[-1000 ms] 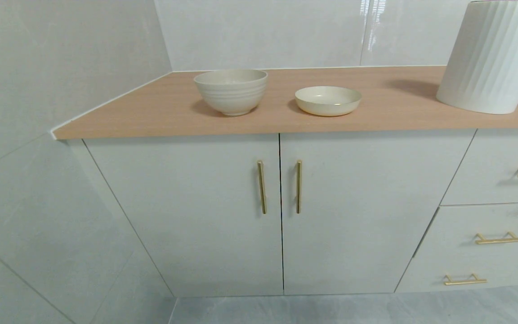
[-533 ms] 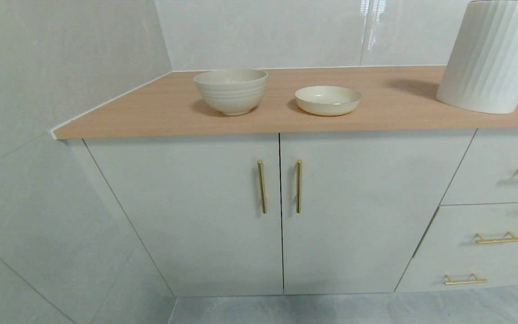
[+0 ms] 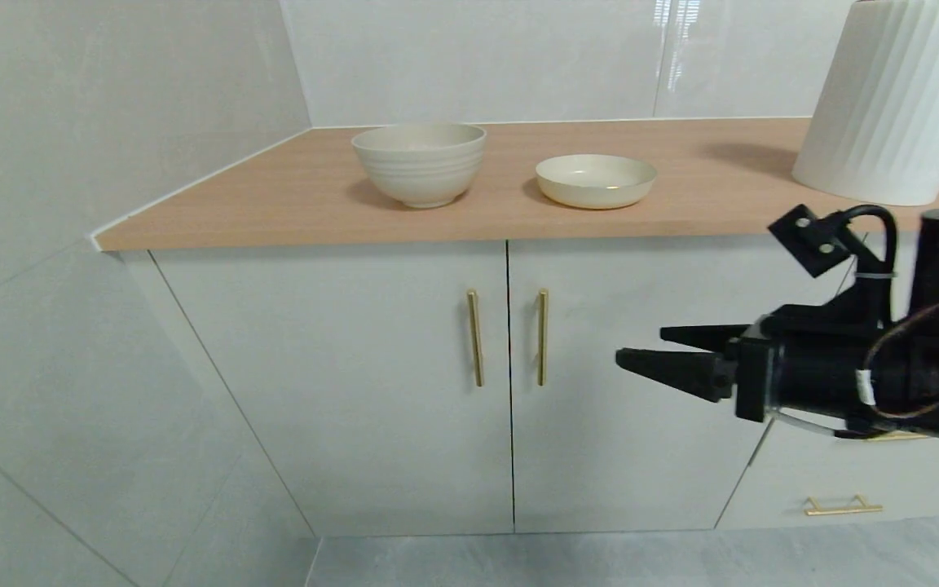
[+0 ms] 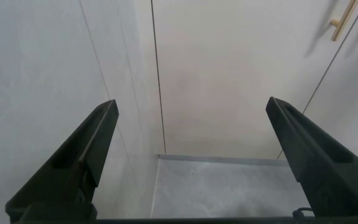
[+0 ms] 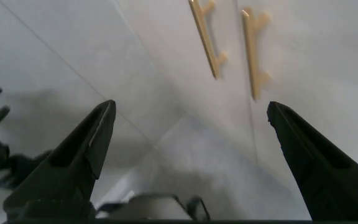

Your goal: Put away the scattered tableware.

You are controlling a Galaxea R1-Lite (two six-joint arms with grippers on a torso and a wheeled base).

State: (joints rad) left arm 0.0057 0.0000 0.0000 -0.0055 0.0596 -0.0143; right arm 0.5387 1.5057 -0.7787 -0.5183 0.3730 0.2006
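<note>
A deep beige bowl [image 3: 419, 163] and a shallow cream dish [image 3: 596, 180] stand side by side on the wooden countertop [image 3: 274, 204]. Below them are two shut cabinet doors with gold handles [image 3: 475, 337] [image 3: 542, 337]. My right gripper [image 3: 642, 346] hangs open in front of the right door [image 3: 641, 285], level with the handles and to their right, holding nothing. In the right wrist view the right gripper [image 5: 190, 107] has both handles [image 5: 205, 37] beyond its spread fingers. My left gripper [image 4: 191, 106] is open and empty, low down, facing a pale panel seam and the floor.
A tall white ribbed container [image 3: 893, 98] stands at the counter's right end. Drawers with gold handles [image 3: 843, 507] lie to the right of the doors. A tiled wall [image 3: 46, 244] closes off the left side. Grey floor [image 3: 600, 562] runs below the cabinet.
My right arm has come up from the lower right into the head view and now sits before the right cabinet door. The bowl and dish have not moved.
</note>
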